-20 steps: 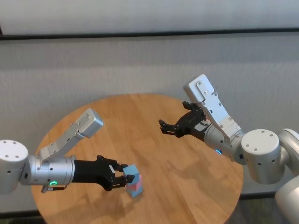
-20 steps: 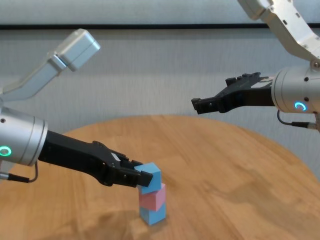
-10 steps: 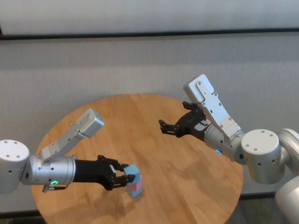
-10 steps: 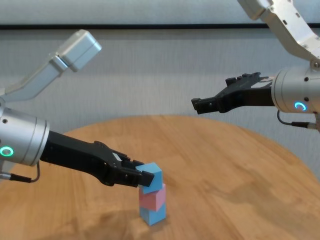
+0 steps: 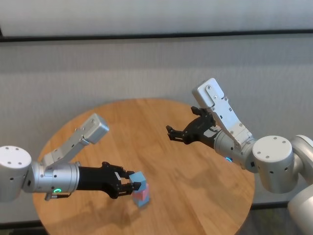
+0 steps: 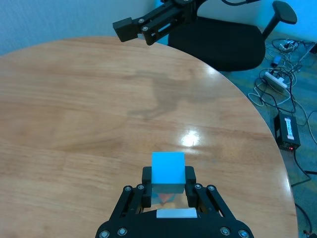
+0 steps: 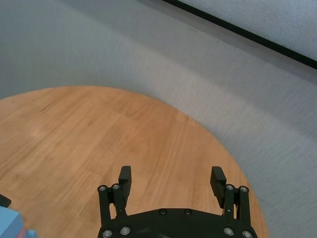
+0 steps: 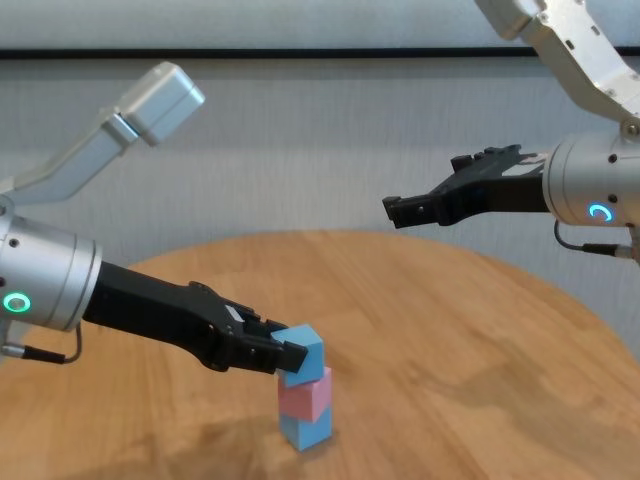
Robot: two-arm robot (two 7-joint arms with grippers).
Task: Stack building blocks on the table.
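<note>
You have no readable writing or containers here. Your left gripper (image 8: pixel 285 352) is clamped on the top light blue block (image 8: pixel 303 351), which sits on the pink block (image 8: pixel 305 397), itself on the bottom blue block (image 8: pixel 306 429), near the front of the table (image 8: pixel 470 330). Your right gripper (image 5: pixel 171 133) hangs above the table, well apart from the stack, jaws spread with nothing between them.

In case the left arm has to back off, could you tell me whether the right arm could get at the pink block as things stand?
Probably not yet: the left gripper grips the top blue block directly above the pink block.
</note>
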